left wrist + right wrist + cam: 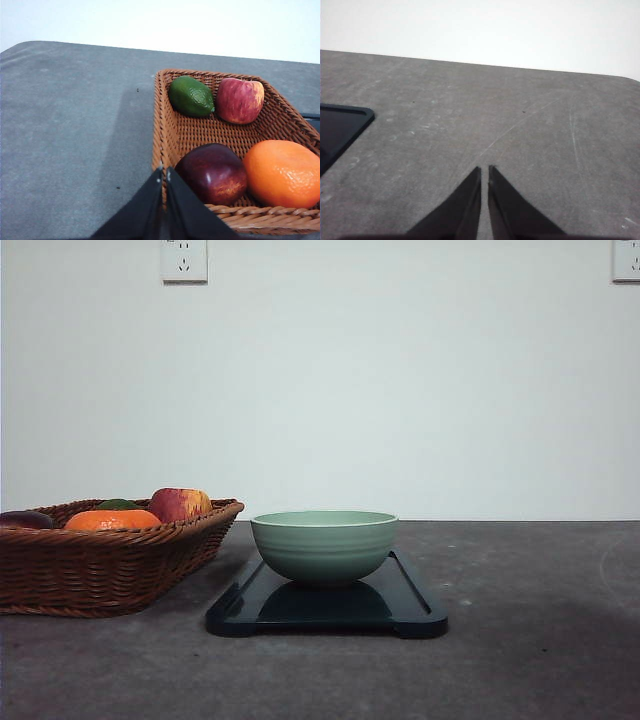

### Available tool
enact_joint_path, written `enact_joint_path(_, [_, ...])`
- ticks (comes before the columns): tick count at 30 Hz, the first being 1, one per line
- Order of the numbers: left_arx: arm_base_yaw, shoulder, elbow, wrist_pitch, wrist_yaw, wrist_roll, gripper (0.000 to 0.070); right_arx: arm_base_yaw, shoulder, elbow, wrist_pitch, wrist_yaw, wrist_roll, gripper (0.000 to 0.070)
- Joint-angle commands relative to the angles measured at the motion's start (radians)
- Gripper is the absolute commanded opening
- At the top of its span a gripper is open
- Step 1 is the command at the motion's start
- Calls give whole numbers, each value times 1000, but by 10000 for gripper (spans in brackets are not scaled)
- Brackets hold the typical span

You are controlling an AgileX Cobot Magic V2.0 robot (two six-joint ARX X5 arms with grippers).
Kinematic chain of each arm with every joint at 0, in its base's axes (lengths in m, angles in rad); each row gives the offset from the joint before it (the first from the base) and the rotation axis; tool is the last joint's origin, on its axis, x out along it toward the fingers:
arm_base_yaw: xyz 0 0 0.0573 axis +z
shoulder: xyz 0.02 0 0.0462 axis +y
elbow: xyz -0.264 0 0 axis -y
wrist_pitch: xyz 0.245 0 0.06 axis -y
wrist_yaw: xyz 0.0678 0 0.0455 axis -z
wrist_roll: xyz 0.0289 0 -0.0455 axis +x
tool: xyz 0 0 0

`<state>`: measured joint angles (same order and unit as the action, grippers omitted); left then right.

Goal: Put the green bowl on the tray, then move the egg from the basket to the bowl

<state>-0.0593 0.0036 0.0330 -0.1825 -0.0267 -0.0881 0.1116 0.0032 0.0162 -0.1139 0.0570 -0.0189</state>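
Observation:
The green bowl (pixel 324 544) stands upright on the dark tray (pixel 415 612) at the table's middle. Left of it sits the brown wicker basket (pixel 90 570), holding an orange fruit (pixel 112 520) and a red-yellow apple (pixel 180 504). The egg is hidden from view. In the left wrist view my left gripper (pixel 164 172) is shut and empty, its tips over the near rim of the basket (pixel 170 130), close to a dark red fruit (pixel 214 173). My right gripper (pixel 484 171) is shut and empty above bare table, with a corner of the tray (pixel 340 125) off to one side.
The basket also holds a green lime (pixel 191 96), an apple (pixel 239 100) and an orange (pixel 283 172). Grey tabletop (pixel 530 640) spreads to the right of the tray and in front of it. A white wall with sockets (pixel 184 260) stands behind.

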Motion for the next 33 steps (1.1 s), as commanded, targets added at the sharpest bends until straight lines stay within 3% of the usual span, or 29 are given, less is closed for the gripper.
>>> enact_joint_path(1, [1,0,-19,-5,1,17,0,2,0,-5,15,3,11,19])
enact_joint_path(33, [1,0,-19,-5,1,17,0,2,0,-4,15,3,11,19])
